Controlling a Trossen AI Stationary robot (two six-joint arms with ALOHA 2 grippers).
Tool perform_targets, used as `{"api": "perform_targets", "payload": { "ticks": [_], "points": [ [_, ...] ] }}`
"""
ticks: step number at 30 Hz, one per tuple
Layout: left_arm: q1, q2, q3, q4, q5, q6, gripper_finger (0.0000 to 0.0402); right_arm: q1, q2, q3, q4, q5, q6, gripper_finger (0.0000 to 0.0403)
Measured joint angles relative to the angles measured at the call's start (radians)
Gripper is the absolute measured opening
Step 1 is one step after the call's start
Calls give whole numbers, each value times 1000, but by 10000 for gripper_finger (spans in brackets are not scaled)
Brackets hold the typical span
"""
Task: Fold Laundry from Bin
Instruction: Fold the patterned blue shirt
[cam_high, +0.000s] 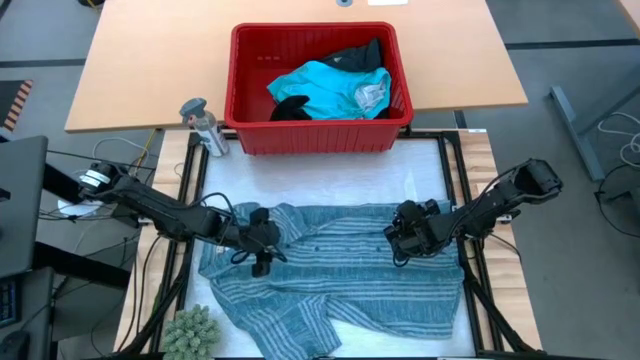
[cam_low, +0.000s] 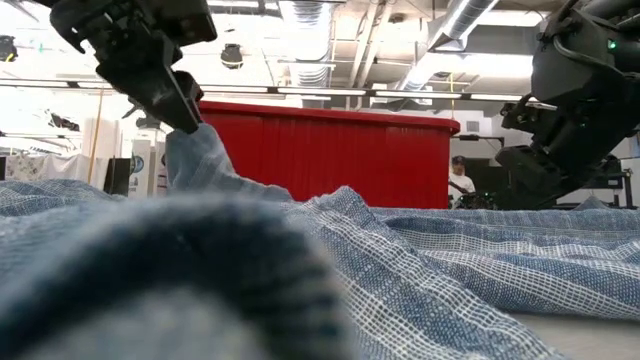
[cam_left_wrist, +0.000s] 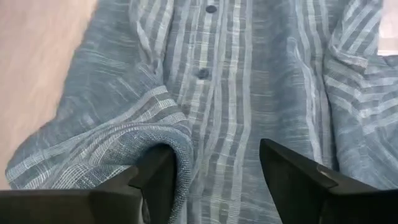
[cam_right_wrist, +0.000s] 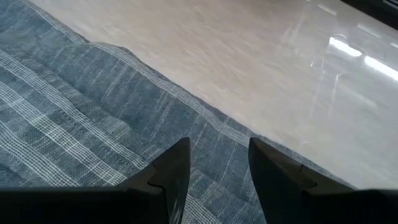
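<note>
Seen from above, the blue-grey striped shirt (cam_high: 330, 270) lies spread on the white work surface (cam_high: 330, 170), just in front of the red bin (cam_high: 318, 125), which holds a turquoise garment (cam_high: 325, 88) and black ones (cam_high: 360, 55). Over the shirt's left part sits the left gripper (cam_high: 262, 250), and the right gripper (cam_high: 405, 240) sits over its right part. A small grey bottle (cam_high: 203, 125) stands beside the bin.

At table height, the left gripper (cam_low: 190, 112) meets a raised peak of the shirt (cam_low: 200, 160); the right gripper's fingers are not visible there.

From the left wrist, the fingers (cam_left_wrist: 158, 177) stand well apart, one touching a lifted fold of striped cloth with buttons (cam_left_wrist: 202, 73) nearby.

From the right wrist, the fingers (cam_right_wrist: 177, 165) are apart with a narrow gap, over the shirt's hem (cam_right_wrist: 186, 99).
</note>
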Motion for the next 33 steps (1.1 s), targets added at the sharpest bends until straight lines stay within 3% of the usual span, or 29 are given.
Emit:
{"api": "perform_targets", "payload": {
  "ticks": [11, 20, 33],
  "points": [
    [2, 50, -1, -281, -52, -104, 212, 0, 0, 0, 1, 0, 0, 187],
    [0, 33, 0, -233, 90, -129, 212, 0, 0, 0, 3, -1, 0, 187],
    [-40, 33, 0, -246, 47, -170, 212, 0, 0, -50, 77, -26, -5, 187]
  ]
}}
